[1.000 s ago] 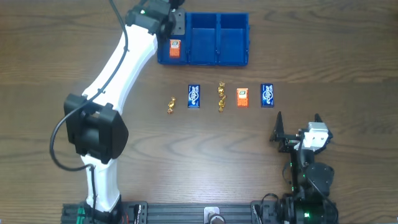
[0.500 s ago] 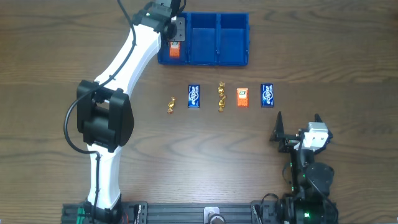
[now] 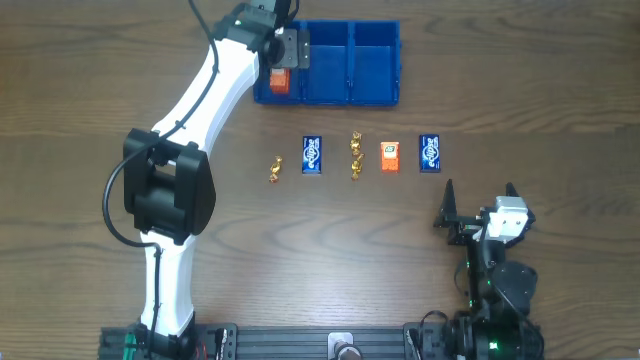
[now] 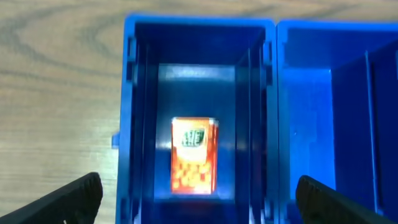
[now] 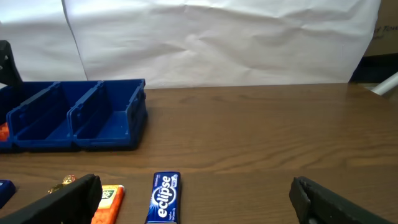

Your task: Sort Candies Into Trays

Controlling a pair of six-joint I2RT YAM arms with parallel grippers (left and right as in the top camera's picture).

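We see a blue tray (image 3: 340,97) at the top middle of the top view. It sits on a brown wooden table (image 3: 560,110). The tray has three bins side by side. An orange candy box (image 4: 194,163) lies flat on the floor of the left bin.

The left gripper (image 4: 199,196) hangs right over that left bin. Its two fingers are spread wide, one out past each side of the bin. They hold nothing and the box lies apart from them. The white left arm (image 3: 200,110) reaches from the bottom left up to the tray.

Below the tray, in the middle of the top view, more candies lie in a row on the table. From left to right we see a gold candy (image 3: 275,168), a blue pack (image 3: 312,155), two gold candies (image 3: 355,157) close together, a second orange box (image 3: 389,157) and a second blue pack (image 3: 430,152). The two gold candies sit one above the other. None of these candies touch each other, except maybe the two gold ones; we cannot tell.

The right gripper (image 3: 479,190) is at the lower right of the top view, below the row of candies. Its fingers are wide apart too, and they hold nothing. It is near the second blue pack but does not touch it.
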